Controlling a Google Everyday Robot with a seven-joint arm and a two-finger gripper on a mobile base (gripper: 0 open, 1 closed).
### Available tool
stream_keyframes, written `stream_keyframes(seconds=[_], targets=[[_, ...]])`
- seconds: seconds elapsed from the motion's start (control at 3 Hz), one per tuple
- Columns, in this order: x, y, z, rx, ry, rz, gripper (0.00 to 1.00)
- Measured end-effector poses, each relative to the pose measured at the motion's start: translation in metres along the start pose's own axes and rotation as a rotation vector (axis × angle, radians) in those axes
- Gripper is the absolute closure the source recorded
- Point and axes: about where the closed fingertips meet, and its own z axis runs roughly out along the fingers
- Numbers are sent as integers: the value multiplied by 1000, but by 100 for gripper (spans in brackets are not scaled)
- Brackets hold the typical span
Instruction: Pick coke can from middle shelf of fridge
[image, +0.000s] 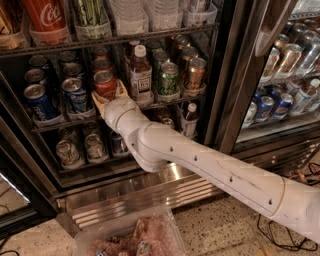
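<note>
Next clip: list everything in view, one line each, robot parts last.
fridge: one, steel frame, dark interior, fills the view.
middle shelf: one, dark wire, spans the fridge.
coke can: one, red, front of middle shelf.
Pepsi cans: several, blue, middle shelf, left of coke can.
tall Coca-Cola can: one, red, top shelf, left.
bottle: one, dark with white cap, right of coke can.
green can: one, green, right of bottle.
bin: one, clear plastic, floor, bottom edge.
arm: one, white, reaching in from lower right.
hand: one, cream, at the coke can.
</note>
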Motion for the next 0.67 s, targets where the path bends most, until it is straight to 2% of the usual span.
stream_keyframes(seconds=[0.67], targets=[[-22,8,-5,-125,-40,-33,100]])
